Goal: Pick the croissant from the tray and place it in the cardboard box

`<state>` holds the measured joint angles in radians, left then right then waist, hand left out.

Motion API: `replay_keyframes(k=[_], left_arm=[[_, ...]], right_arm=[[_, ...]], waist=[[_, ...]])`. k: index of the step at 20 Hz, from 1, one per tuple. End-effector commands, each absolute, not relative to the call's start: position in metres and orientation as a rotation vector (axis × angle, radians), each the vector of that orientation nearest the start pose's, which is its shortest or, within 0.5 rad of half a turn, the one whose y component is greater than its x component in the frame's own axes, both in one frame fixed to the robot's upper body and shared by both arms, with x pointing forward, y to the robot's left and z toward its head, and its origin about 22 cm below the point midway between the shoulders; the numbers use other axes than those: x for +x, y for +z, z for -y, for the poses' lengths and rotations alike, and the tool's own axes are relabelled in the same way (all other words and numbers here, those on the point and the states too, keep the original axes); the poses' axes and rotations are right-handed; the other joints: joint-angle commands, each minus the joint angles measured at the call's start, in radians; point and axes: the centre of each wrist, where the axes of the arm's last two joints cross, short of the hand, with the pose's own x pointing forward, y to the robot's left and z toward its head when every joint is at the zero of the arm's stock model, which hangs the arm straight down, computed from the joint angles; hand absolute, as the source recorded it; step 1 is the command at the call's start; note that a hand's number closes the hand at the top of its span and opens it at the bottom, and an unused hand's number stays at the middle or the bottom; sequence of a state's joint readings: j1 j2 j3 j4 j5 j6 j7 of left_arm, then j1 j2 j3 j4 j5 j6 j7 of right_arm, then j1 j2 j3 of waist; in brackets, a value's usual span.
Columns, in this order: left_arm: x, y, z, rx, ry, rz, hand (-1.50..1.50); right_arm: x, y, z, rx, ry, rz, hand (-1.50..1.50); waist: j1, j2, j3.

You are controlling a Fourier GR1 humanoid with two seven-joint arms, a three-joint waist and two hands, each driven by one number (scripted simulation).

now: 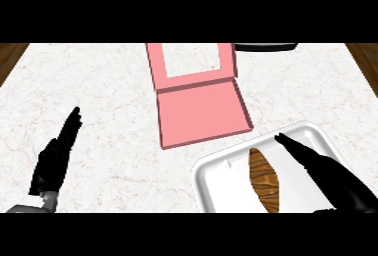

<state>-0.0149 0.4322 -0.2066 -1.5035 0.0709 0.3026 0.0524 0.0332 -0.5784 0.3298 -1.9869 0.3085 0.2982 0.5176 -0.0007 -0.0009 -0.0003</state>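
Right hand (325, 172), fingers straight, empty, beside croissant (266, 180) at lower right; not touching it, not gripping.

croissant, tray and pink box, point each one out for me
croissant (264, 181), head view, on the middle of its brown body
tray (221, 172), head view, on bare white floor left of the croissant
pink box (201, 112), head view, on its open base

Dark object (266, 47) (unidentifiable) and pink box (199, 95) lid, both cut off at top.
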Motion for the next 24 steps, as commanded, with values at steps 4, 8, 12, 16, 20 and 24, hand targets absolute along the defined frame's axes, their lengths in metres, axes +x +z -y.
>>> replay_keyframes(k=[4,8,12,16,20,24], left_arm=[[0.235,0.017,-0.267,0.390,-0.204,1.436,0.00],[0.250,0.012,-0.287,0.382,-0.197,1.430,0.00],[0.231,0.007,-0.283,0.388,-0.196,1.457,0.00],[0.249,0.010,-0.291,0.365,-0.202,1.456,0.00],[0.241,0.000,-0.278,0.365,-0.179,1.452,0.00],[0.239,-0.006,-0.295,0.375,-0.187,1.447,0.00]], right_arm=[[0.210,0.079,0.243,-0.444,1.072,1.104,-1.50],[0.224,0.084,0.246,-0.446,1.062,1.110,-1.50],[0.207,0.080,0.253,-0.446,1.070,1.119,-1.50],[0.216,0.060,0.236,-0.445,1.056,1.126,-1.50],[0.224,0.046,0.227,-0.458,1.072,1.107,-1.50],[0.199,0.038,0.236,-0.442,1.049,1.116,-1.50]], waist=[[0.002,0.000,0.001],[0.001,0.001,0.000],[0.000,0.000,0.000],[0.000,0.001,0.000],[0.002,0.001,0.000],[-0.002,0.001,0.000]])
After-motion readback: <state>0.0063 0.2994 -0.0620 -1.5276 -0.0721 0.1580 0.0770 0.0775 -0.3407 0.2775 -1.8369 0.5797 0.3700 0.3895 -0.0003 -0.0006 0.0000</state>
